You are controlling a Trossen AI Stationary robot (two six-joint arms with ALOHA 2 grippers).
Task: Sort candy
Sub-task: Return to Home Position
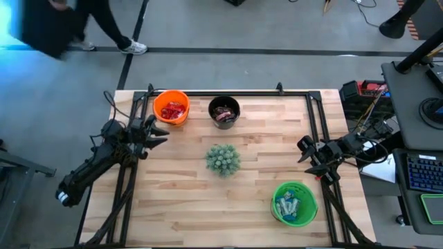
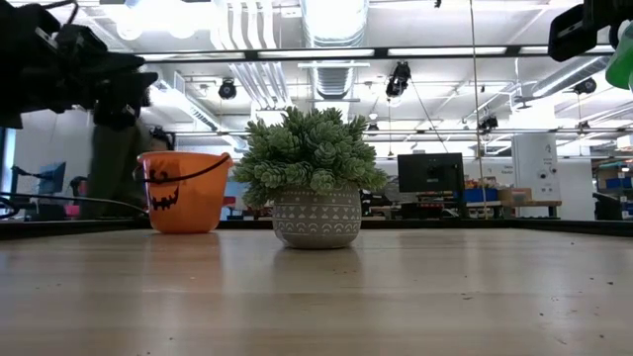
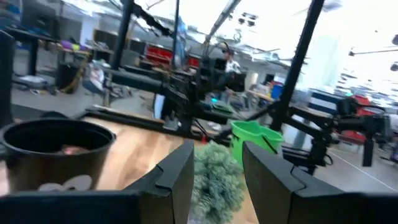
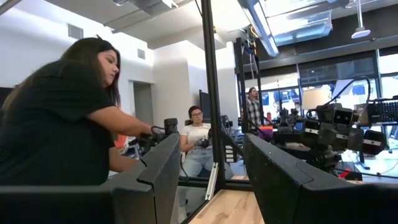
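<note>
The candy lay in three buckets: red candy (image 1: 172, 109) in the orange bucket (image 1: 160, 115) and dark brown candy (image 1: 224, 113) in the black bucket (image 1: 214, 104) by the desk's (image 1: 180, 197) far edge, light blue candy (image 1: 289, 206) in the green bucket (image 1: 309, 191) near its right front corner. Such sweets were probably light, slick and crinkly, best pinched across the flat middle. The left gripper (image 1: 158, 133) hung beside the orange bucket and the right gripper (image 1: 309, 158) by the right edge, fingers spread and empty.

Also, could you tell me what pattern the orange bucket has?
The orange bucket carries a black jack-o'-lantern face; the low view shows it best.
</note>
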